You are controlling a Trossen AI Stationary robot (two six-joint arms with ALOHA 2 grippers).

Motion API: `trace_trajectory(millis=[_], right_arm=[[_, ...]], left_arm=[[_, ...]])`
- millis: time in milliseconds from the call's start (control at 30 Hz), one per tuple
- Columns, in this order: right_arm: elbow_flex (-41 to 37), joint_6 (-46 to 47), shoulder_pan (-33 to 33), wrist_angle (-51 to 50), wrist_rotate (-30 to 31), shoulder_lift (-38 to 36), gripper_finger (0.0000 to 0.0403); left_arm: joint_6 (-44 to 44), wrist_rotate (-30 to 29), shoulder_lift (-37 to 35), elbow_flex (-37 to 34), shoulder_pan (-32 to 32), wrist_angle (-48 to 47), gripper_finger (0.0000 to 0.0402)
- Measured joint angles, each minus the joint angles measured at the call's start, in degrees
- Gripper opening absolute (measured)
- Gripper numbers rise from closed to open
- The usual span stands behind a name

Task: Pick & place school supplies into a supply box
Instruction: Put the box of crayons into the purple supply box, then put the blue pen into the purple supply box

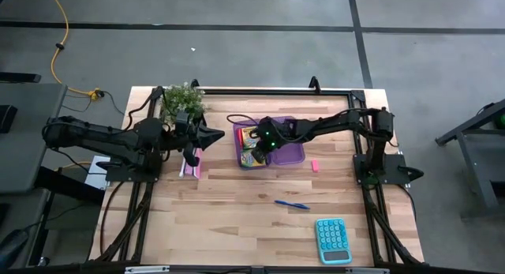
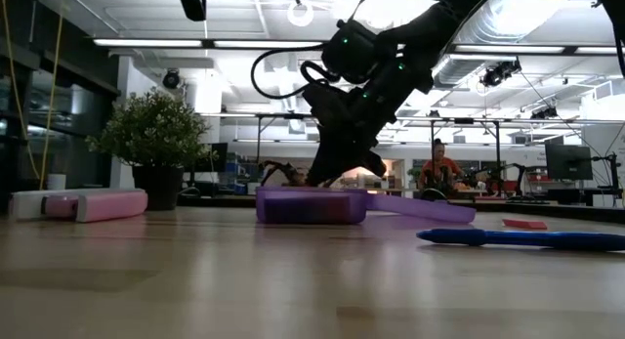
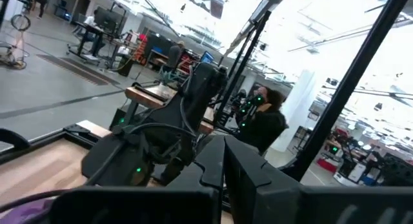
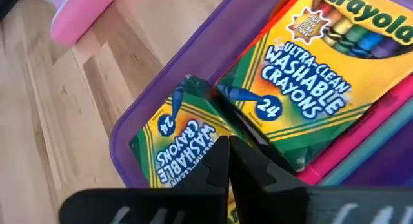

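Observation:
The purple supply box [image 1: 289,153] lies open mid-table. Its left half [image 4: 161,75] holds two yellow-green crayon boxes: one [image 4: 174,143] tilted against the wall and one [image 4: 310,82] lying flat. Pink and teal pens [image 4: 345,162] lie beside them. My right gripper [image 4: 227,146] is shut and reaches down into that half [image 2: 312,204] from the right, its tips over the seam between the two crayon boxes. A blue pen [image 1: 292,204] and a pink eraser [image 1: 315,165] lie on the table. My left gripper [image 1: 215,136] waits, shut, left of the box. My right gripper points its shut fingertips [image 4: 219,153] down at the edge of one crayon box [image 4: 193,130], where it meets the other one. I cannot tell whether the tips touch either box.
A pink-and-white object [image 1: 192,162] lies under the left arm. A potted plant [image 1: 183,101] stands at the far left edge. The teal calculator [image 1: 333,239] sits near the front right. Bare wood spreads across the near half of the table. A person [image 2: 438,166] sits in the room behind.

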Motion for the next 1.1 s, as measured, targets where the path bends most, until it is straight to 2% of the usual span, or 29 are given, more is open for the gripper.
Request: trace_trajectory(millis=[200, 433, 600, 800, 933, 1100], right_arm=[[0.0, 2.1, -1.1, 0.6, 1.6, 0.0, 0.0000], [0.0, -0.3, -0.8, 0.3, -4.2, 0.0, 0.0000], [0.1, -1.4, 0.8, -1.6, 0.0, 1.1, 0.0000], [0.1, -0.3, 0.8, -1.0, 0.7, 1.6, 0.0000], [0.0, -3.3, 0.2, -0.5, 1.4, -2.4, 0.0000], [0.0, -10.3, 0.0, -3.3, 3.1, -12.9, 0.0000]], left_arm=[[0.1, -0.6, 0.0, 0.0, 0.0, -0.1, 0.0000], [0.1, -0.6, 0.0, 0.0, 0.0, -0.1, 0.0000], [0.1, -0.5, 0.0, 0.0, 0.0, -0.2, 0.0000], [0.1, -0.5, 0.0, 0.0, 0.0, 0.0, 0.0000], [0.3, -0.5, 0.0, 0.0, 0.0, 0.0, 0.0000], [3.7, 0.1, -1.2, 0.0, 0.0, -0.3, 0.0000]])
